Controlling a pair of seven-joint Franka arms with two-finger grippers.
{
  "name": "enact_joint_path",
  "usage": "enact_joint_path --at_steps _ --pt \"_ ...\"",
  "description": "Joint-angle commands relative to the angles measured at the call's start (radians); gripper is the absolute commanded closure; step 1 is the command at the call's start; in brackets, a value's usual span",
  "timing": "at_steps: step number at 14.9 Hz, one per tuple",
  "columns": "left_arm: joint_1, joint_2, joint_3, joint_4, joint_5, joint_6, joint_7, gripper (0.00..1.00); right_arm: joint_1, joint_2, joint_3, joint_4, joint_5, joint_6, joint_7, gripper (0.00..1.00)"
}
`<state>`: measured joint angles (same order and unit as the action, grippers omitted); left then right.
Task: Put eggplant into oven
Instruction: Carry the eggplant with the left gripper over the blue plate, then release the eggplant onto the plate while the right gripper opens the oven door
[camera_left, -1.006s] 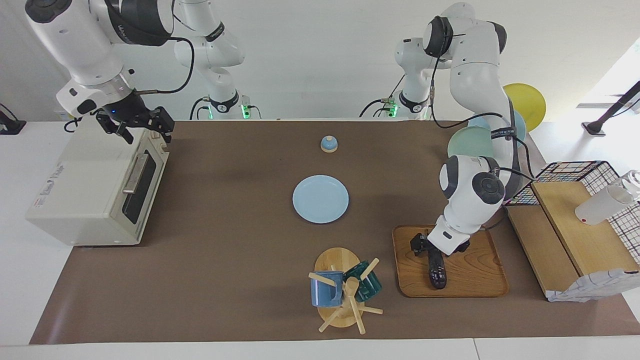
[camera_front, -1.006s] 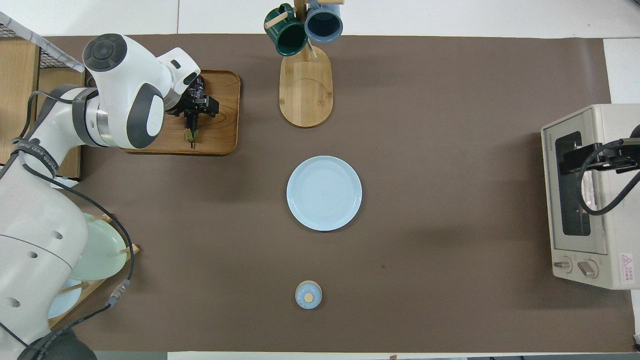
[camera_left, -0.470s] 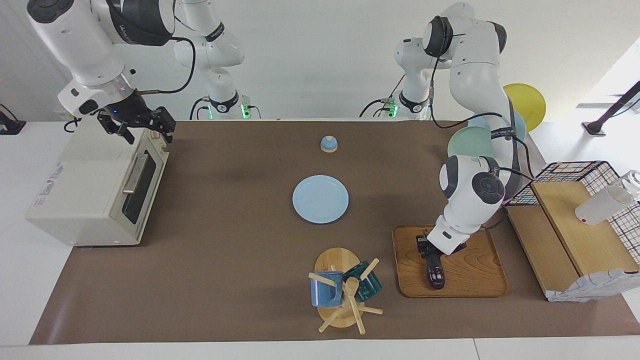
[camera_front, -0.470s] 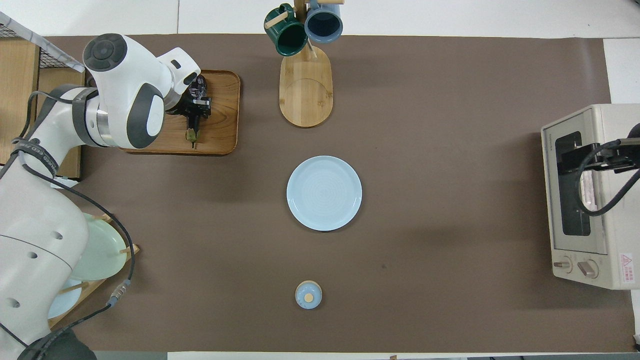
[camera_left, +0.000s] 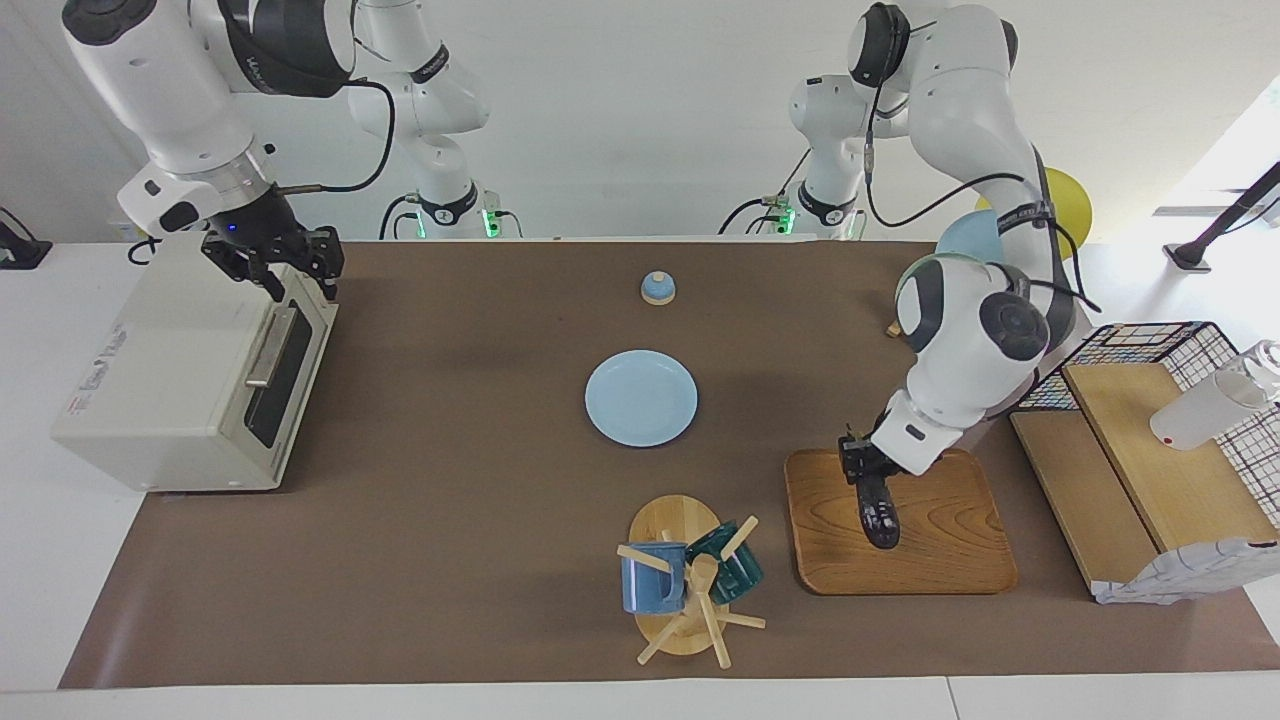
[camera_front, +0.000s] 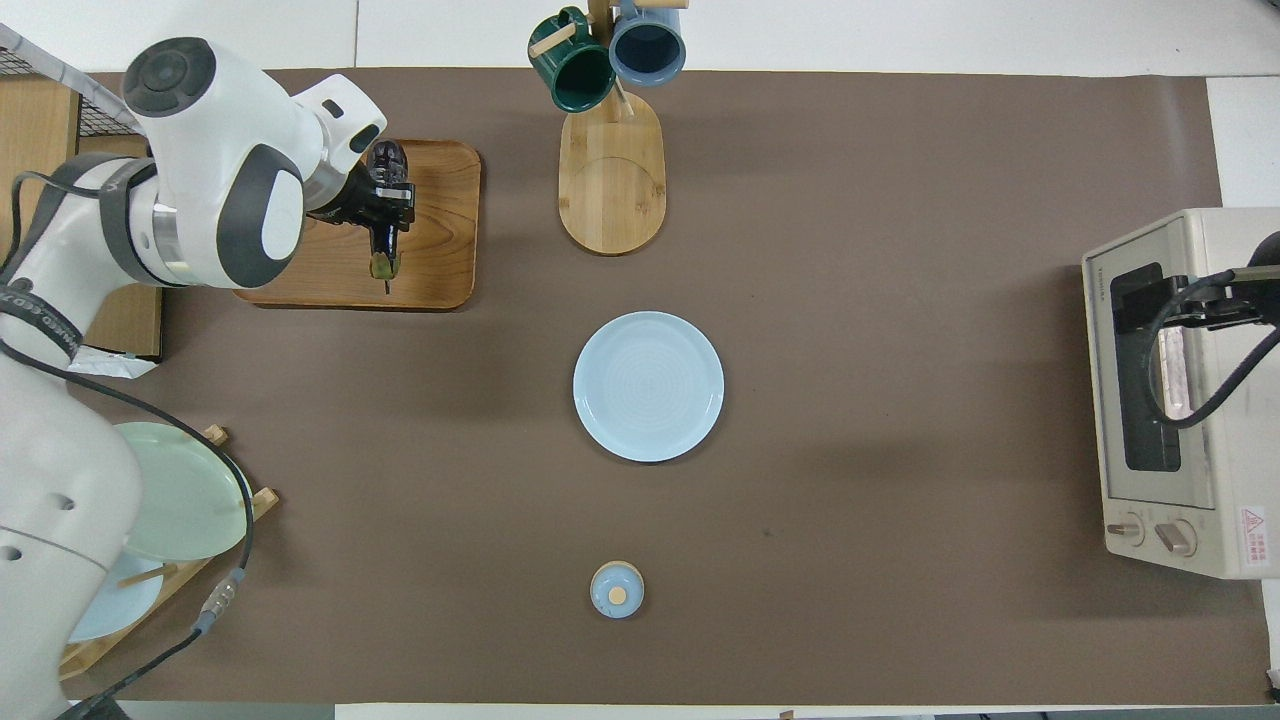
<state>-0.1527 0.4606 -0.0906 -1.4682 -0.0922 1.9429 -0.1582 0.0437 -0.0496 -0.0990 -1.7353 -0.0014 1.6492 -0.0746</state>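
Facing view, left gripper (camera_left: 866, 472) clamped on eggplant (camera_left: 877, 510) over wooden tray (camera_left: 950, 560), eggplant tilted, long axis lying across the fingers, stem toward the robots, right gripper (camera_left: 290, 278) over oven (camera_left: 190, 370) handle, fingers apart.

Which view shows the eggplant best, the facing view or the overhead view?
The facing view. There the eggplant shows most of its dark length, held by the left gripper above the wooden tray. In the overhead view the gripper and arm cover its middle; only the rounded end and the stem tip appear.
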Motion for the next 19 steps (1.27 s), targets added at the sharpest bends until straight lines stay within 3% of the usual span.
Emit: enact_joint_path --at_steps 1,3,6,9,11,19 --pt "-0.057 -0.169 0.008 -0.098 -0.029 -0.113 -0.093 1.0 -0.008 -0.061 0.004 -0.11 0.011 0.041 -0.021 1.0" --pt "-0.126 -0.246 0.008 -0.187 -0.066 -0.108 -0.179 1.0 -0.008 -0.061 0.004 -0.133 -0.015 0.104 -0.028 1.0" --pt "-0.215 -0.284 0.008 -0.262 -0.107 -0.055 -0.276 1.0 -0.008 -0.047 0.005 -0.162 -0.094 0.142 -0.028 1.0" --pt "-0.329 -0.315 0.009 -0.404 -0.162 0.147 -0.349 1.0 -0.01 -0.041 0.004 -0.2 -0.181 0.164 -0.025 1.0" --pt "-0.399 -0.294 0.009 -0.448 -0.162 0.272 -0.408 1.0 -0.021 -0.033 0.004 -0.222 -0.222 0.182 -0.024 1.0" --pt "-0.522 -0.119 0.012 -0.449 -0.161 0.481 -0.469 1.0 -0.036 -0.004 0.004 -0.273 -0.353 0.256 -0.027 1.0"
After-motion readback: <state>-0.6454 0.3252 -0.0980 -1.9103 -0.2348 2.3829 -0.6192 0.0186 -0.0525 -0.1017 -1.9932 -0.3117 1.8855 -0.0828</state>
